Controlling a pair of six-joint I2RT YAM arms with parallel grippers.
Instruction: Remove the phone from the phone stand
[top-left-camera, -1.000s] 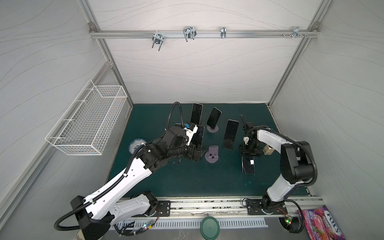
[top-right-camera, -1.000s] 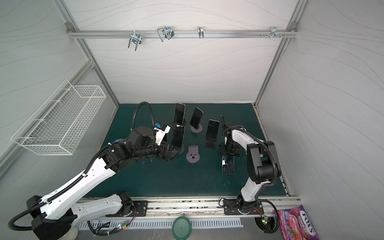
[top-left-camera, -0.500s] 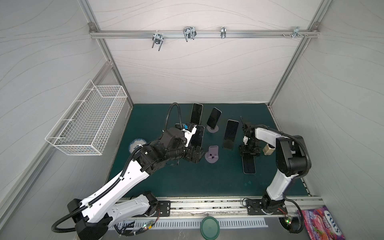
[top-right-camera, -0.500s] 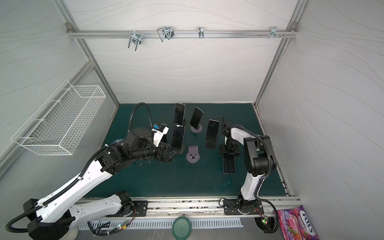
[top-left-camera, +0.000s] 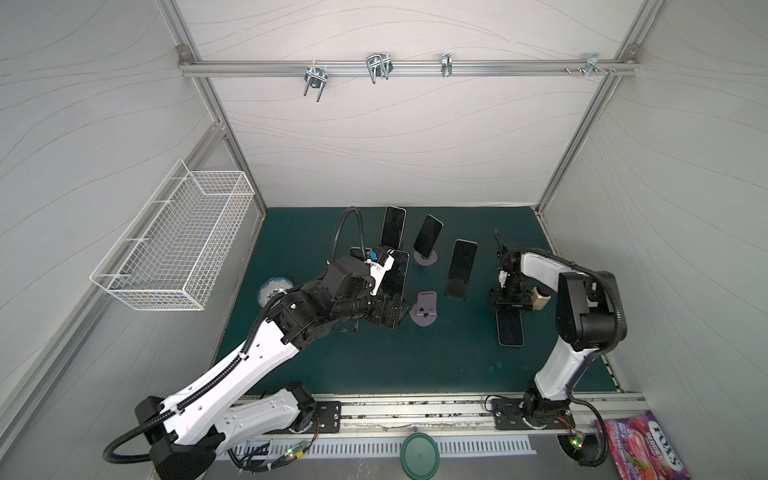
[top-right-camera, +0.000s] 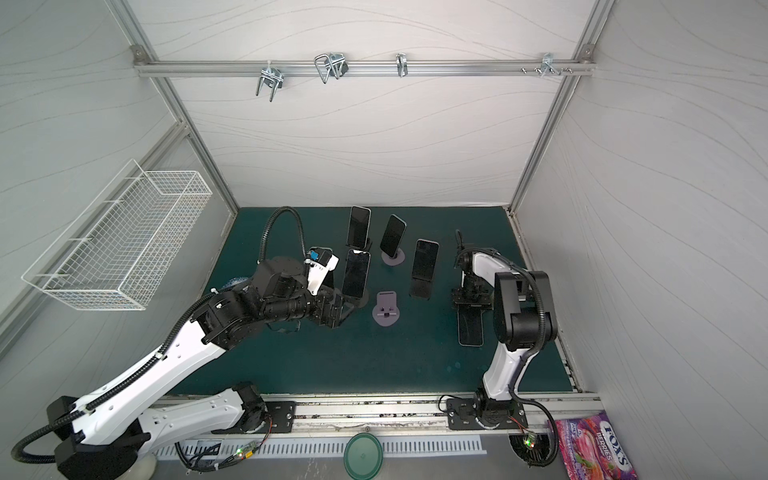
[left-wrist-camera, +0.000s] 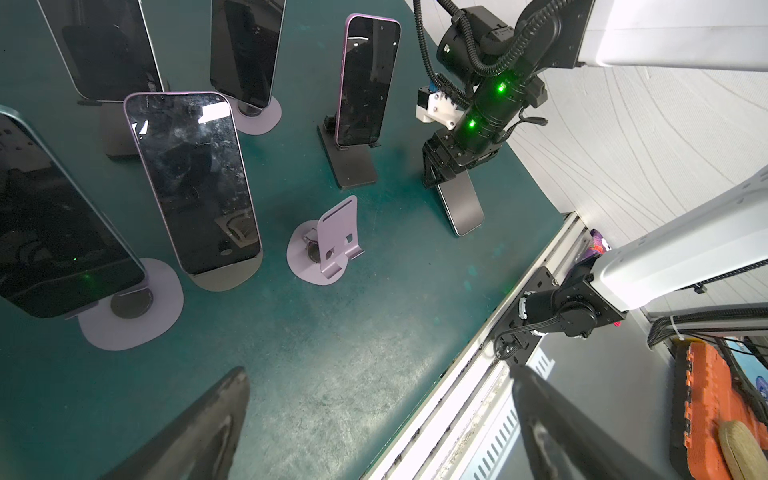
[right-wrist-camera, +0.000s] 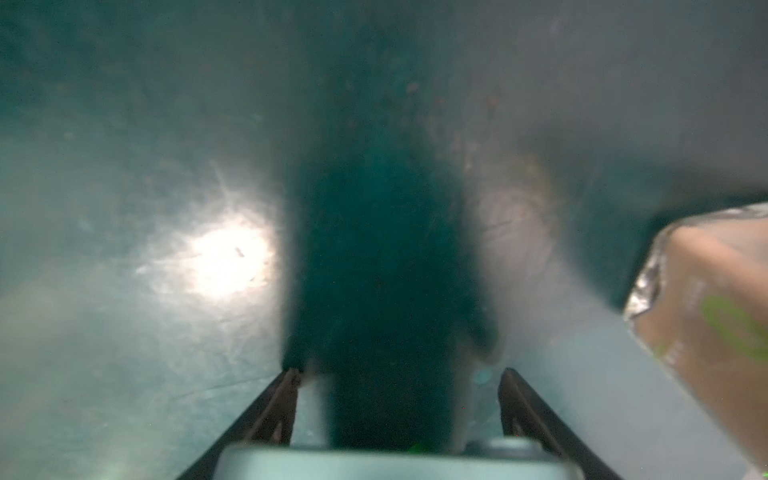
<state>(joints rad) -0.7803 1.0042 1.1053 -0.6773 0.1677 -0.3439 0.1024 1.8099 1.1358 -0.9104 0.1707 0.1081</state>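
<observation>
A phone (top-left-camera: 510, 330) is held just above the green mat at the right, also in the left wrist view (left-wrist-camera: 463, 205). My right gripper (top-left-camera: 512, 306) points down over its far end with a finger on each side, shut on the phone. The right wrist view is blurred, and that gripper (right-wrist-camera: 397, 374) shows a dark shape between its fingers. An empty lilac phone stand (top-left-camera: 424, 309) stands mid-mat, left of the phone. My left gripper (left-wrist-camera: 378, 374) is open and holds nothing. It hovers high up, left of that stand (top-right-camera: 386, 311).
Several other phones stand upright on stands at the back and middle, among them a purple one (top-left-camera: 395, 272) right behind my left gripper and a dark one (top-left-camera: 462, 266). A tan box (top-left-camera: 540, 298) sits beside my right gripper. A wire basket (top-left-camera: 178, 241) hangs on the left wall.
The right arm's elbow has swung toward the back while its gripper stays at the phone's end. The left arm has shifted only slightly.
</observation>
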